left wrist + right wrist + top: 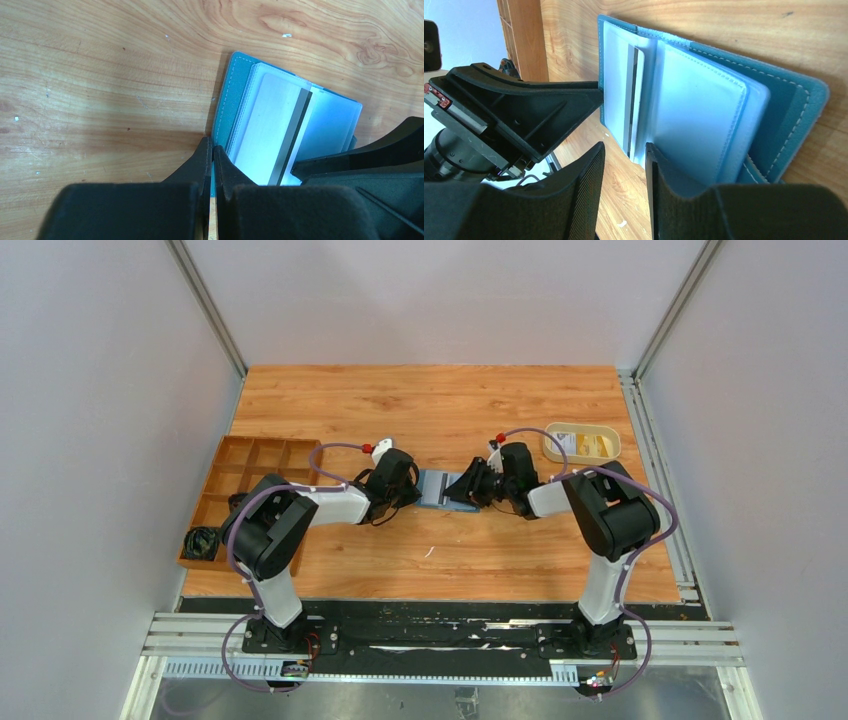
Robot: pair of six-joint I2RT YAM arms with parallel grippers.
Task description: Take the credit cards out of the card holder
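Risk, sleeve pinch: the right gripper (624,150) may close on the clear sleeve (704,115) along with the striped card (634,100). The whole card holder (437,488) would then drag instead of the card sliding out.
Risk, lost hold: the left gripper (212,150) holds only the thin cover edge, so a hard pull may tear it free.
Left arm pose: reaches low and inward from the left edge. Fingers are almost together, clamped on the cover.
Right arm pose: low, facing the left gripper. Jaws are narrowly apart and straddle the card's end, with no firm contact visible.
Card holder location: lies open at the middle of the table (450,400).
Removed cards: yellow cards (592,445) lie in the cream dish (580,428) near the far right corner.
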